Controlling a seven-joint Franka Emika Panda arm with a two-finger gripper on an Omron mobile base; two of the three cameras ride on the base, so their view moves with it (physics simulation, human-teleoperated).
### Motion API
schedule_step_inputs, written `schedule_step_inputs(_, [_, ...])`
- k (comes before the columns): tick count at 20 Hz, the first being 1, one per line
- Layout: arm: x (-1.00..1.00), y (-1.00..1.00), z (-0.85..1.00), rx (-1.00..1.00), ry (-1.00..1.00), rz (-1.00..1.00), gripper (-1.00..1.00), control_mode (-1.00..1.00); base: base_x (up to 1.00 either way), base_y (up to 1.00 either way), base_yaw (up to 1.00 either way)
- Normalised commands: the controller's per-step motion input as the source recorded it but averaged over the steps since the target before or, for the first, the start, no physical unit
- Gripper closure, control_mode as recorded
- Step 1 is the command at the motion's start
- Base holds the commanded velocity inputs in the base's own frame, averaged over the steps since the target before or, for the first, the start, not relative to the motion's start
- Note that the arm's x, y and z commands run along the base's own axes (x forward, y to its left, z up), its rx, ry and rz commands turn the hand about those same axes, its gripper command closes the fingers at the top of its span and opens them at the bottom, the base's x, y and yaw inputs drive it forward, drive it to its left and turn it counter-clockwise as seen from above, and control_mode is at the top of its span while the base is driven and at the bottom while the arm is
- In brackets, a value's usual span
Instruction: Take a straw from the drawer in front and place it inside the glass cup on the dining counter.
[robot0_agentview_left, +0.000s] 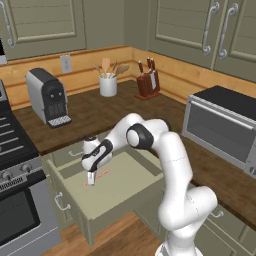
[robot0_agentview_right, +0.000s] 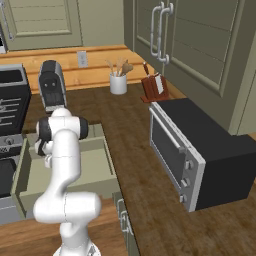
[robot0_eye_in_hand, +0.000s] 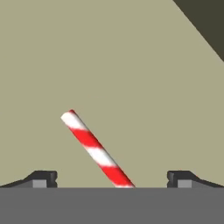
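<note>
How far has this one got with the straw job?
Done: the drawer stands pulled open. In hand: the open gripper is down inside it, fingertips either side of the straw lying on the drawer floor, not yet gripped. Left: grasp, lift and carry it to the cup.

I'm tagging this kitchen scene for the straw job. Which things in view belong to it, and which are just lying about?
For the job:
straw, lying in the drawer
drawer, pulled open
hand, open, low over the straw

Just lying about:
coffee machine
utensil pot
knife block
toaster oven
stove
</note>
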Motion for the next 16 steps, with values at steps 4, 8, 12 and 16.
schedule_step_inputs(4, [0.07,0.0,-0.18,0.0,-0.03,0.05,-1.0,-1.0,0.0,0.0,0.0])
schedule_step_inputs(8, [0.05,0.03,-0.19,0.0,-0.04,0.05,-1.0,-1.0,0.0,0.0,0.0])
schedule_step_inputs(12, [0.0,0.06,-0.36,0.0,-0.03,0.04,-1.0,-1.0,0.0,0.0,0.0])
schedule_step_inputs(16, [-0.06,0.06,-0.46,0.0,-0.09,0.02,1.0,-1.0,0.0,0.0,0.0])
